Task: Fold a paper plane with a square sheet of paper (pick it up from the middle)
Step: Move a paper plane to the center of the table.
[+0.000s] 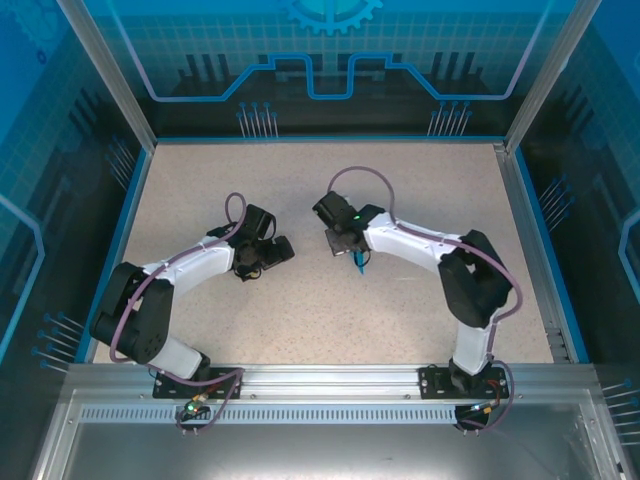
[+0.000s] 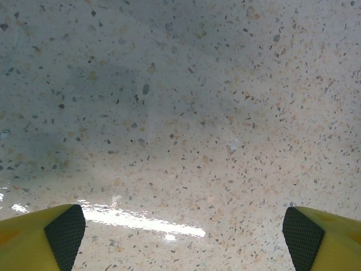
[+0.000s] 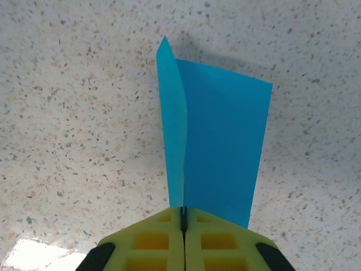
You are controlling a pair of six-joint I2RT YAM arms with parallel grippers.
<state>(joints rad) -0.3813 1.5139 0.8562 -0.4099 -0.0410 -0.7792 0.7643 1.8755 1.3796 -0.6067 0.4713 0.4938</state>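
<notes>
The right tool (image 3: 183,217) is pinched shut on the near edge of the teal sheet of paper (image 3: 220,147), which fans away toward the top of the wrist view, one flap standing up. The left tool (image 2: 184,231) gapes wide over the bare speckled bench (image 2: 180,113), left of centre in the overhead view.
</notes>
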